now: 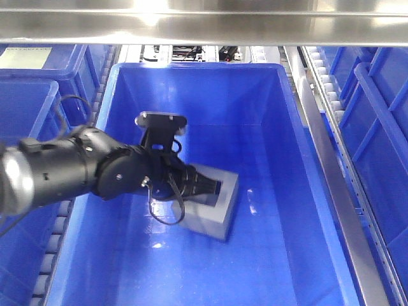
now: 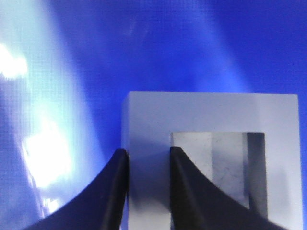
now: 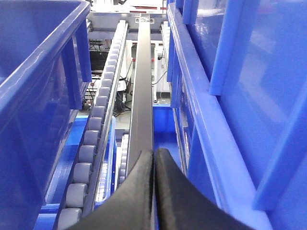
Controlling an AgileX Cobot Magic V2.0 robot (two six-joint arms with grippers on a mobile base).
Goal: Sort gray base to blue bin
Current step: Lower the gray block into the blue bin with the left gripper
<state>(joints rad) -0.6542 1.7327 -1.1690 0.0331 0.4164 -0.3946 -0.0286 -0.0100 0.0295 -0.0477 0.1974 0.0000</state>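
Observation:
The gray base [image 1: 220, 205] lies low inside the blue bin [image 1: 255, 108], at or just above its glossy floor, with its square recess facing the arm. My left gripper [image 1: 207, 186] reaches down into the bin from the left. In the left wrist view its fingers [image 2: 117, 191] clamp one wall of the gray base [image 2: 211, 112], one finger outside and one inside the recess, with the blue bin [image 2: 144, 48] floor behind. My right gripper [image 3: 153, 152] is shut with nothing in it, outside the bin above a dark rail [image 3: 144, 96].
Ribbed blue crates stand to the left [image 1: 38, 95] and right [image 1: 376, 127] of the bin. A metal roller rail [image 1: 331, 159] runs along the bin's right side. A steel shelf beam [image 1: 204, 25] crosses overhead. Grey rollers [image 3: 91, 143] line the track under the right gripper.

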